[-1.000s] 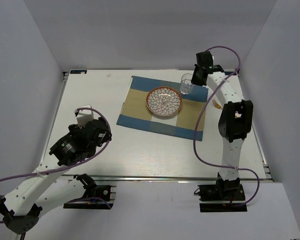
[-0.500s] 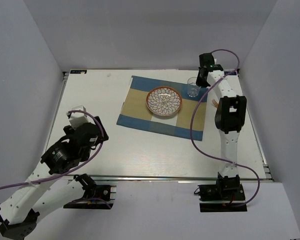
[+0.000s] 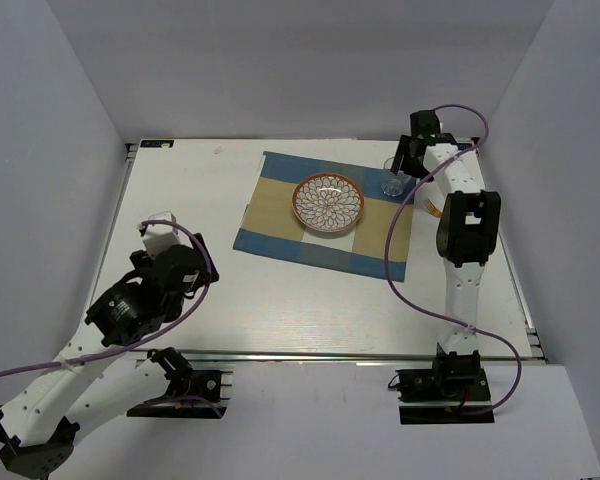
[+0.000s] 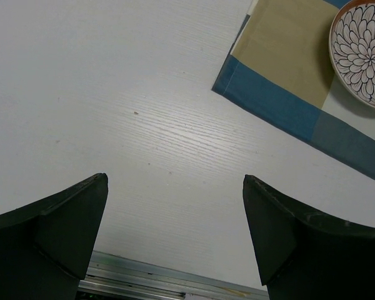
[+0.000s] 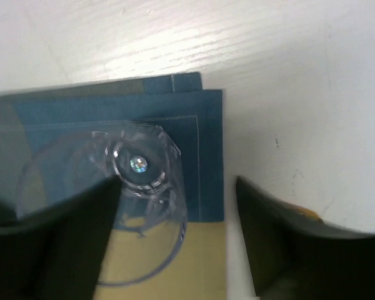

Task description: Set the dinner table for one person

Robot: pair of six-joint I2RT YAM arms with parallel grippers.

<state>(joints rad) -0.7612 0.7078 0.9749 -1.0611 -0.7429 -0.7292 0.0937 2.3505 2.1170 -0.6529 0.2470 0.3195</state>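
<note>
The dinner table (image 3: 310, 300) is a white top with a blue-and-tan placemat (image 3: 280, 215) on it. A patterned plate (image 3: 328, 203) sits on the mat's middle. A clear glass (image 3: 391, 183) stands upright on the mat's back right corner. My right gripper (image 3: 399, 170) is open astride the glass's right wall. The left finger (image 5: 62, 237) is inside the glass and the right finger (image 5: 287, 237) stands well apart. My left gripper (image 3: 160, 232) is open over bare table (image 4: 144, 125) at the near left, nothing between its fingers (image 4: 62, 225).
In the left wrist view the placemat's corner (image 4: 269, 94) and the plate's edge (image 4: 362, 50) lie ahead to the right, with the metal rail (image 4: 162, 278) below. A tan thing (image 3: 430, 205) lies right of the mat, partly hidden by the right arm.
My right gripper carried the glass rightward to the mat's back right corner, then opened off it. My left gripper stayed in place.
</note>
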